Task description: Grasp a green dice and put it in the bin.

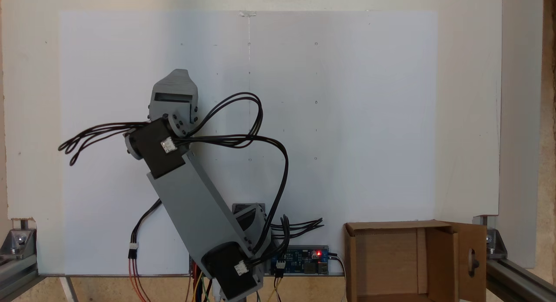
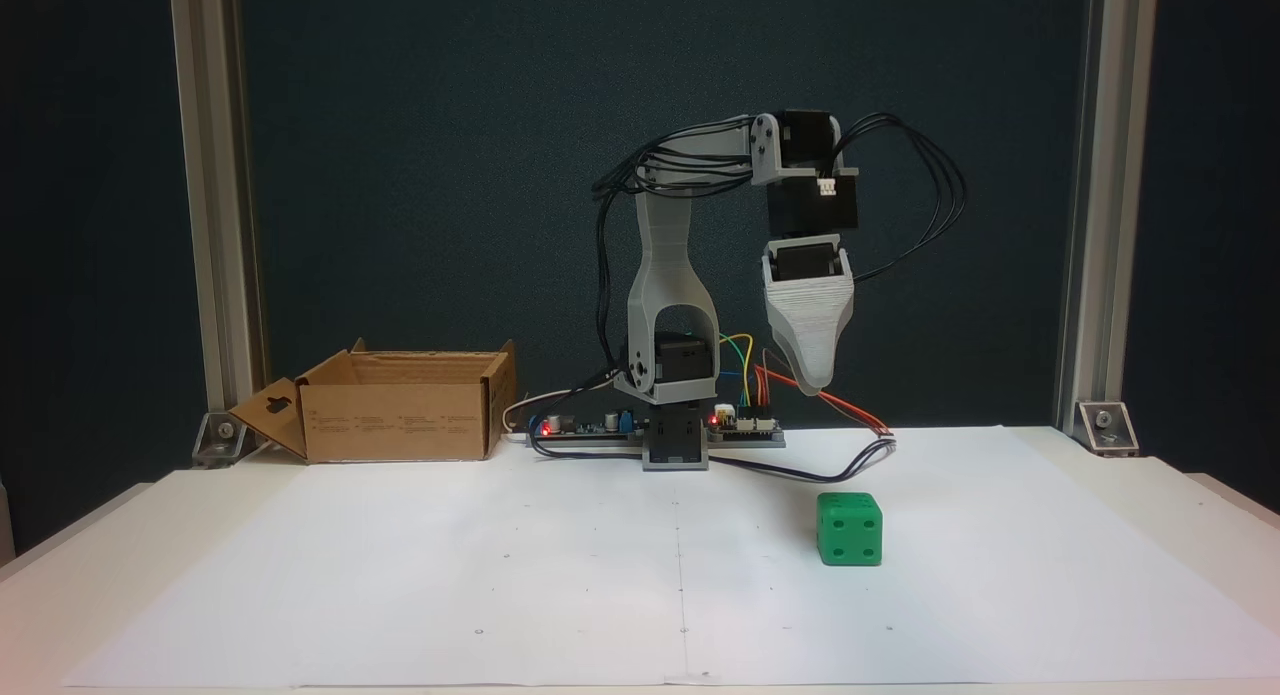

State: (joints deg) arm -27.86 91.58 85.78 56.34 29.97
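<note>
The green dice [image 2: 850, 528] is a small bright green cube with sunken pips, resting on the white paper right of centre in a fixed view. My grey gripper [image 2: 818, 378] hangs point-down well above it and slightly to its left, not touching it. Only one tapered jaw face shows, so the gap between the jaws is hidden. From above, the gripper [image 1: 174, 78] sits at the end of the arm, upper left of centre. The bin, a brown cardboard box [image 2: 395, 420] with its flaps open, stands at the back left; in the view from above it is the box [image 1: 350, 250] at bottom right.
The arm's base and a circuit board [image 2: 745, 430] with red lights and loose wires sit at the back centre. Black cables [image 1: 243, 119] loop out from the arm. Aluminium posts [image 2: 1085, 205] flank the table. White paper [image 2: 500, 575] covers the surface.
</note>
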